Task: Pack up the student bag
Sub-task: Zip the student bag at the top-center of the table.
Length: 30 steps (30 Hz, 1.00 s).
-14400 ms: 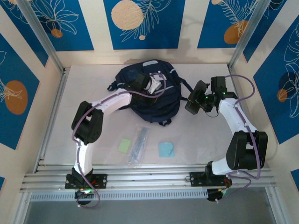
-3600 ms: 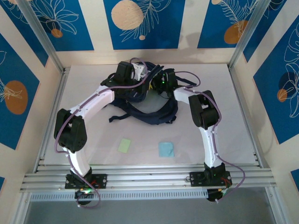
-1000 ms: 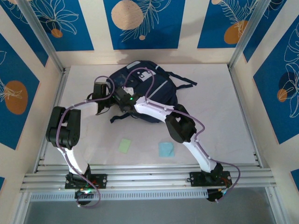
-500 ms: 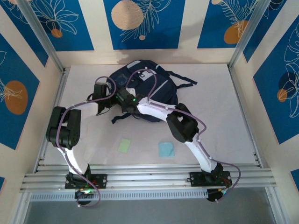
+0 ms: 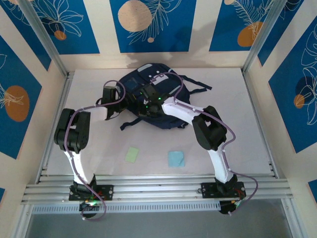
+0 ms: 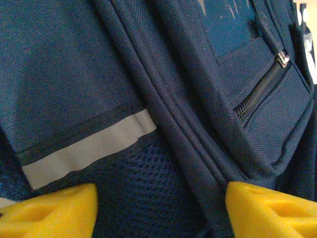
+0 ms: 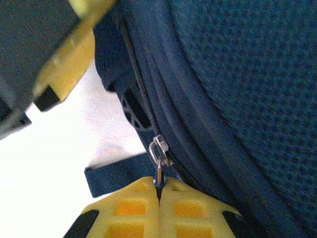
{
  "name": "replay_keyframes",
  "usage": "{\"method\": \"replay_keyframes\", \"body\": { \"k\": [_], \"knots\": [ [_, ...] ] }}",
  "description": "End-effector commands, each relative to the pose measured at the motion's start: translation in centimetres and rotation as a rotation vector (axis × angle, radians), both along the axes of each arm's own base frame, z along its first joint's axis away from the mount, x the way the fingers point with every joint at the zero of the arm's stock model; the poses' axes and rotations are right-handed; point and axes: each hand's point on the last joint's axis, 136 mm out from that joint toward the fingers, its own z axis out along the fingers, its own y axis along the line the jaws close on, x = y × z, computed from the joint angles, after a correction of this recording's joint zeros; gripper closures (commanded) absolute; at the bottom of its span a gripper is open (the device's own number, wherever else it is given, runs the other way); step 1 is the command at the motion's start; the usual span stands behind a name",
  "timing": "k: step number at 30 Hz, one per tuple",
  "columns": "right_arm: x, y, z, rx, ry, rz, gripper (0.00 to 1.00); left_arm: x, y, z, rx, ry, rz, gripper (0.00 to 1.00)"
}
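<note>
Navy student bag (image 5: 132,83) lies flat at 12 o'clock on the table (image 5: 242,129), one strap trailing toward 3 o'clock. The right gripper (image 7: 159,187) is clenched on the metal zipper pull (image 7: 158,153) at the bag's 6 o'clock edge. The left gripper (image 6: 161,213) is released at the bag's 9 o'clock side, yellow fingers (image 6: 49,213) spread wide with bag fabric between them. A green pad (image 5: 132,154) and a blue pad (image 5: 176,158) lie toward 6 o'clock, well apart from the bag.

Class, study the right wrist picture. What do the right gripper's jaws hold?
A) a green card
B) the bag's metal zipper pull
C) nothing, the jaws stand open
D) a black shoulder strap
B: in the right wrist view the right gripper has its yellow jaws shut together on the metal zipper pull at the seam of the student bag.
</note>
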Motion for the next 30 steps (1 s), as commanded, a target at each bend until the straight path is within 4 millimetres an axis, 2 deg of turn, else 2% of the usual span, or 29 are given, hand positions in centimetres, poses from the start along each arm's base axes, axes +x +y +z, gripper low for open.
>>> {"method": "replay_keyframes", "body": {
  "k": [1, 3, 7, 12, 16, 20, 24, 27, 30],
  "knots": [
    [-4.5, 1.0, 1.5, 0.075, 0.136, 0.096, 1.0, 1.6, -0.6, -0.3, 0.011, -0.032, 0.018, 0.38],
    [-5.0, 0.3, 0.8, 0.05, 0.161, 0.1, 1.0, 1.9, -0.6, -0.2, 0.004, -0.034, 0.021, 0.41],
    [-5.8, -1.9, -0.2, -0.017, 0.204, 0.098, 1.0, 2.1, -0.5, 0.0, 0.02, -0.04, 0.023, 0.4],
    [-7.1, -6.1, 0.5, -0.069, 0.243, 0.096, 1.0, 2.1, 0.0, 0.0, 0.073, -0.036, 0.012, 0.37],
    [-8.1, -8.2, 0.9, -0.052, 0.267, 0.103, 1.0, 2.2, -0.3, 0.8, 0.081, -0.036, -0.011, 0.36],
    [-8.0, -7.3, 0.9, 0.064, 0.284, 0.121, 1.0, 1.3, -0.9, 3.0, 0.048, -0.042, -0.031, 0.35],
    [-7.2, -5.8, 0.9, 0.129, 0.271, 0.152, 1.0, -1.3, -2.2, 5.2, -0.025, -0.027, -0.06, 0.34],
    [-6.7, -4.8, 1.4, 0.166, 0.252, 0.177, 1.0, -3.3, -3.4, 6.0, -0.06, -0.017, -0.066, 0.33],
    [-6.2, -4.1, 2.3, 0.195, 0.226, 0.199, 1.0, -5.0, -5.2, 5.9, -0.116, 0.001, -0.069, 0.32]
  ]
}}
